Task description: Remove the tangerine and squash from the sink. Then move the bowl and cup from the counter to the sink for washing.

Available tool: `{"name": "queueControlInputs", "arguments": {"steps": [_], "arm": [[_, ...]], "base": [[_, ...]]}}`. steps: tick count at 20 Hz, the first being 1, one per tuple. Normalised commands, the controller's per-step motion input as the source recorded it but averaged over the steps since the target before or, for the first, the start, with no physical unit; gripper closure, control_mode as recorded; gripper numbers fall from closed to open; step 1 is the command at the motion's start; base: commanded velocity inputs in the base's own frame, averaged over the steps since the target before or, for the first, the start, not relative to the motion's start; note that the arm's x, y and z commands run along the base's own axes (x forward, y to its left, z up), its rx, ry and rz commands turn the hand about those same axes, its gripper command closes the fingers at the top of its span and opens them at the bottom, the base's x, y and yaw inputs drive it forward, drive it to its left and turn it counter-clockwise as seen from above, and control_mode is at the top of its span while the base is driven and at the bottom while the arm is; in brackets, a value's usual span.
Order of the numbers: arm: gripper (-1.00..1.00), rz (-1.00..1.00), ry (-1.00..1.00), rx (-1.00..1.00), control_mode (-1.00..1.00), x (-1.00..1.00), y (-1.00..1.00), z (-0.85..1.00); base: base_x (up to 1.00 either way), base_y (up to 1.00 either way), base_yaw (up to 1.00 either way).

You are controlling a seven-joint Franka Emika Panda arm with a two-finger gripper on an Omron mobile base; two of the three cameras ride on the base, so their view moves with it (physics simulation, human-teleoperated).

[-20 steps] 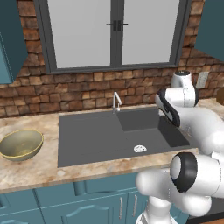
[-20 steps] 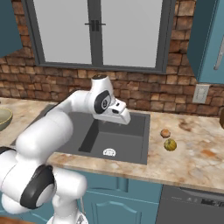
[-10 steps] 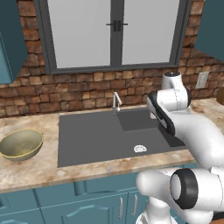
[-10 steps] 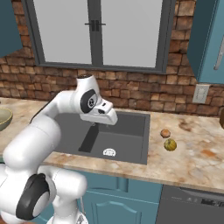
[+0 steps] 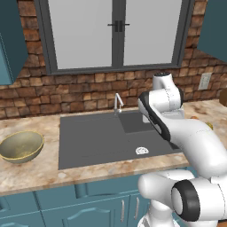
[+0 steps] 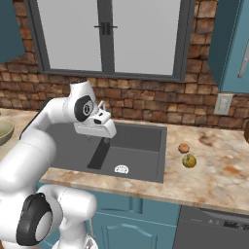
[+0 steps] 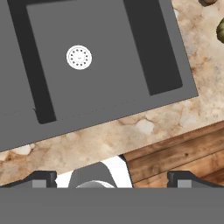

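Note:
The dark grey sink (image 5: 88,142) (image 6: 141,146) (image 7: 109,65) holds no fruit. On the counter to its right lie the orange tangerine (image 6: 183,148) (image 7: 208,1) and, just in front of it, the yellow-green squash (image 6: 189,161) (image 7: 220,29). The olive-brass bowl (image 5: 20,146) sits on the counter left of the sink. The cup is out of view. My gripper (image 6: 97,138) (image 7: 112,177) hangs open and empty above the basin, looking down on the white drain (image 7: 79,57). Its fingertips (image 7: 41,177) stand wide apart.
A chrome faucet (image 5: 117,103) rises at the back of the sink, close to my arm. A brick wall and a window run behind the counter. A wall socket (image 6: 222,103) sits at the right. Marbled counter (image 6: 219,170) stretches right of the fruit.
My arm has swung left from the sink's right side to over the basin. The gripper stayed open. The fruit and the bowl have not moved.

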Motion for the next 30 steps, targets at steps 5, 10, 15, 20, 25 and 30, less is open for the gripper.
{"name": "queueControlInputs", "arguments": {"steps": [5,10,15,20,25,30], "arm": [[-1.00,0.01,0.05,0.02,-1.00,-0.16,0.45,0.06],[-1.00,0.00,0.06,0.08,-1.00,-0.16,0.43,0.02],[-1.00,0.01,0.01,0.08,-1.00,-0.14,0.45,0.00],[-1.00,0.00,0.00,0.06,-1.00,-0.11,0.47,0.00],[-1.00,0.00,0.00,0.04,-1.00,-0.07,0.52,0.00],[-1.00,0.00,0.00,0.01,-1.00,-0.04,0.52,0.00]], "base": [[0.00,0.00,0.00],[0.00,0.00,0.00],[0.00,0.00,0.00],[0.00,0.00,0.00],[0.00,0.00,0.00],[0.00,0.00,0.00]]}}
